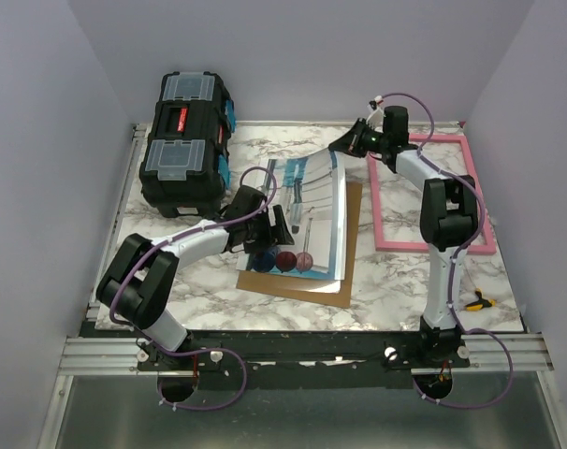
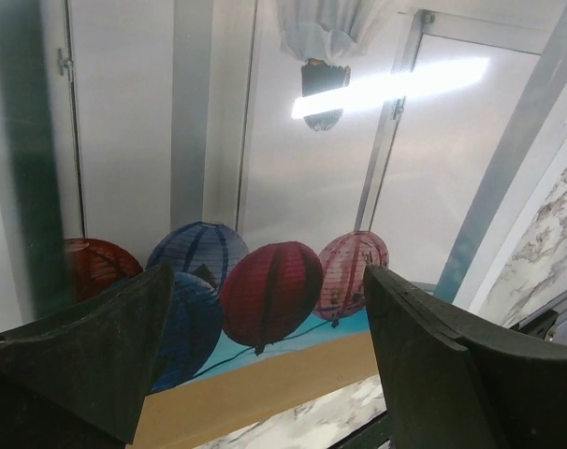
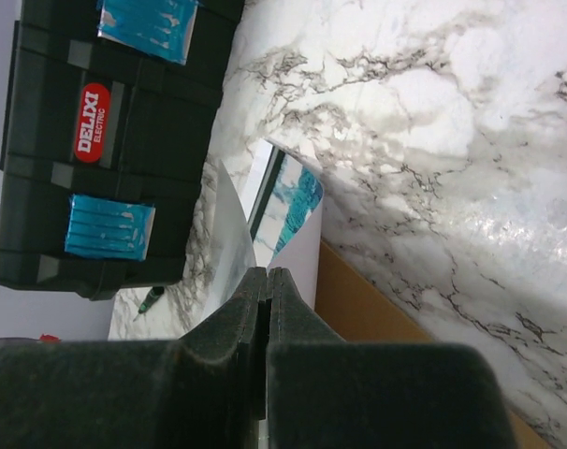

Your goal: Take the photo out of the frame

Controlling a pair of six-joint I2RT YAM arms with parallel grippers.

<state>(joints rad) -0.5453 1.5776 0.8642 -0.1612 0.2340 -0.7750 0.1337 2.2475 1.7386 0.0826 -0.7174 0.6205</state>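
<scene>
The photo lies mid-table on a brown backing board, with its red and blue balls at the near end. Its far right corner curves up off the table. My right gripper is shut on that raised corner; in the right wrist view the closed jaws pinch a thin sheet edge beside the photo. My left gripper is open low over the ball end, its fingers on either side of the red ball. The pink frame lies flat on the right, apart from the photo.
A black toolbox stands at the far left and also shows in the right wrist view. A small yellow and black item lies near the front right edge. The table is walled on three sides.
</scene>
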